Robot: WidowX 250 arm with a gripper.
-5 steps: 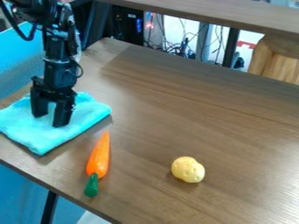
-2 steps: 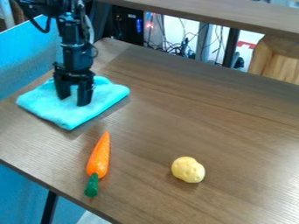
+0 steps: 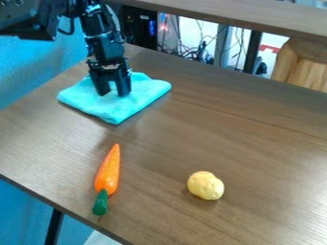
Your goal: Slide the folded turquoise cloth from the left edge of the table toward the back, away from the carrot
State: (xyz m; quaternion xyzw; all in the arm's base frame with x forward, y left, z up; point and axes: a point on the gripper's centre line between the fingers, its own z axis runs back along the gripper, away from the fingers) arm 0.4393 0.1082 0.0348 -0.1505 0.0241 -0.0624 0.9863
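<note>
Standing over the turquoise cloth (image 3: 148,91), the black gripper (image 3: 113,94) points down near the far L part of the brown table (image 3: 256,129), w/ the arm (image 3: 99,26) coming in from upper L. Fingers are fairly wide, w/ a clear gap btwn them & turquoise fabric visible thru it. Tips look to be touching the cloth, tho I can't tell if they press in. The cloth lies flat-ish, folded into a thick pad, one corner toward me, surface a bit rumpled.

Nearer me, well apart from the cloth, is an orange carrot (image 3: 108,172) lying on its side: thin tip toward the cloth, green top end toward the table's near L edge. To its R, also well apart, sits a yellow potato (image 3: 205,185), lumpy, w/ small pits. Both rest directly on the wood.

Beyond the table's far side: a black box (image 3: 139,28) w/ a blue light, a tangle of cables (image 3: 191,50), plus a pale wooden piece (image 3: 306,67) at far R. Brown ledge (image 3: 223,12) runs across up top. Blue panel (image 3: 32,69) stands along the L.
</note>
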